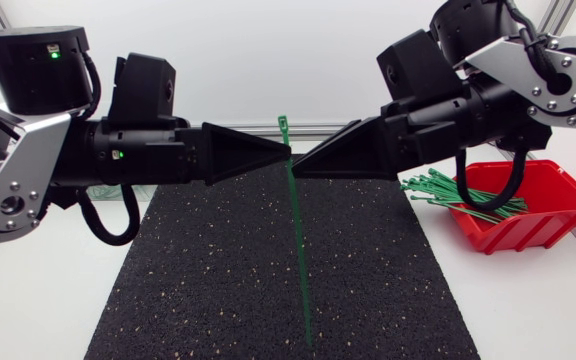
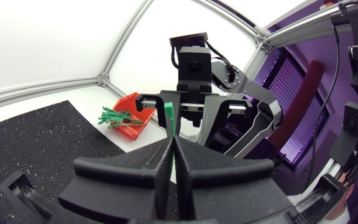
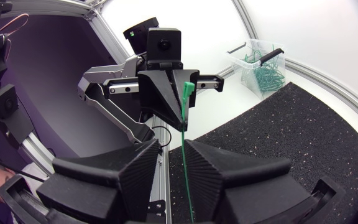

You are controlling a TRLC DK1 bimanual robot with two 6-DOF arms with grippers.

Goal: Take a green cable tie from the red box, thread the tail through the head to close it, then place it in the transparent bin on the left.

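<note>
Head view: fixed overhead, looking down from middle distance on the black mat [image 1: 218, 280], with the left arm [image 1: 28, 170] and right arm [image 1: 528, 90] coming in from opposite sides.
Left wrist view: just behind the left gripper [image 2: 173, 138], facing across to the right arm and the red box [image 2: 138, 129].
Right wrist view: just behind the right gripper [image 3: 174, 146], facing the left arm and the transparent bin [image 3: 253, 53].
Shared: all three catch the green cable tie [image 1: 298, 250] and the black mat.

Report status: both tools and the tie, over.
Left tool shut on green cable tie, just below its head. Right tool open around the strap. Tail unthreaded, hanging over the mat. Nothing in the way.
</note>
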